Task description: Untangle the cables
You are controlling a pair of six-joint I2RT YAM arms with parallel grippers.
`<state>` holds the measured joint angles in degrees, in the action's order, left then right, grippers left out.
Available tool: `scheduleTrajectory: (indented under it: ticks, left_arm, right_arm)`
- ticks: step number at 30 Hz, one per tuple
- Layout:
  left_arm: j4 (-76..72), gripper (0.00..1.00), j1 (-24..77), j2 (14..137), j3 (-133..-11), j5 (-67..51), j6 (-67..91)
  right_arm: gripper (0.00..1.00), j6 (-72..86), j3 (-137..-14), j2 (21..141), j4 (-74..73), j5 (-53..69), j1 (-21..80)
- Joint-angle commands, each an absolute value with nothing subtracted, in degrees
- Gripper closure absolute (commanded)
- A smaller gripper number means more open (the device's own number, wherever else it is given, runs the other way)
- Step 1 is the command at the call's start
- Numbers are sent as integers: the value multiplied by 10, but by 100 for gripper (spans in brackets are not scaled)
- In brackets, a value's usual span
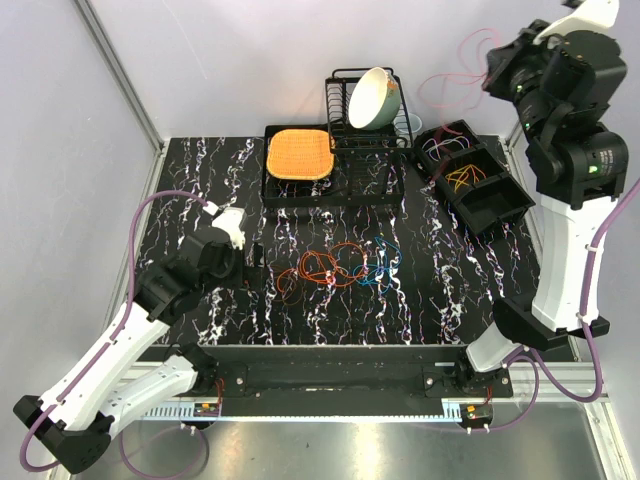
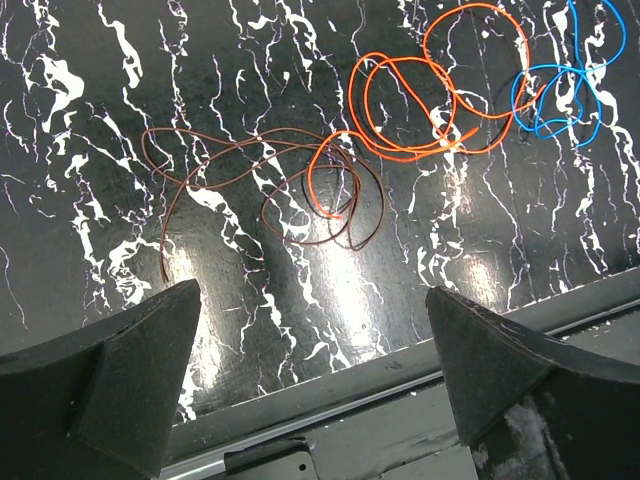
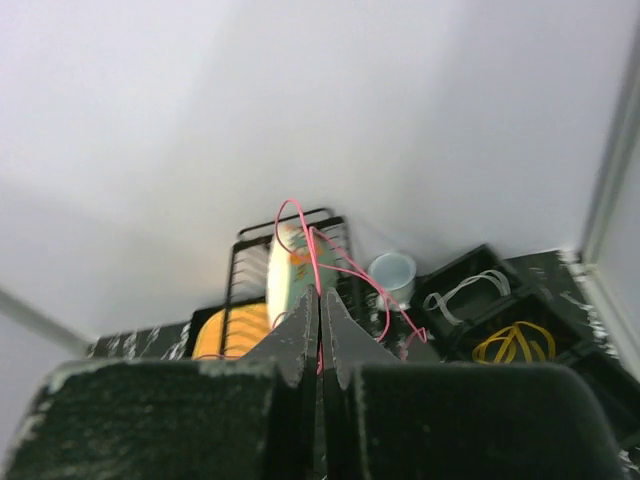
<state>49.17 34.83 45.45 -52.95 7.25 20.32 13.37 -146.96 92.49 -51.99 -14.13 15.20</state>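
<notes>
Top external: cables (image 1: pixel 340 265) tangled on surface (image 1: pixel 200 180), centre, toward the near edge; left claw (image 1: pixel 250 258) just left of them; right claw (image 1: pixel 492 72) raised above far right corner.
Left wrist: left claw spread wide.
Right wrist: right claw clamped on red cable (image 3: pixel 345 266).

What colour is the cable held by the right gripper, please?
Pinkish red: the cable in the right gripper shows best in the right wrist view.

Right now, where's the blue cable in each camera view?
Top external: blue cable just right of the picture's centre.
Left wrist: blue cable in the top right corner.
Right wrist: not in it.
Shared landmark: orange cable directly left of it.
</notes>
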Motion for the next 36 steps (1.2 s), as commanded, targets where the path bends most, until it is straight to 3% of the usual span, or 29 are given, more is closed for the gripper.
scheduleTrajectory:
  ticks: [1,10,36]
  left_arm:
    - [458,1,346,448,-525,87,193]
    - [457,1,347,432,-522,91,195]
    - [454,1,348,418,-519,94,196]
  right_arm:
    - [100,115,-1503,937,-540,-211,132]
    - [100,89,-1416,932,-537,-293,67]
    - [100,111,-1365,979,-529,-243,-78]
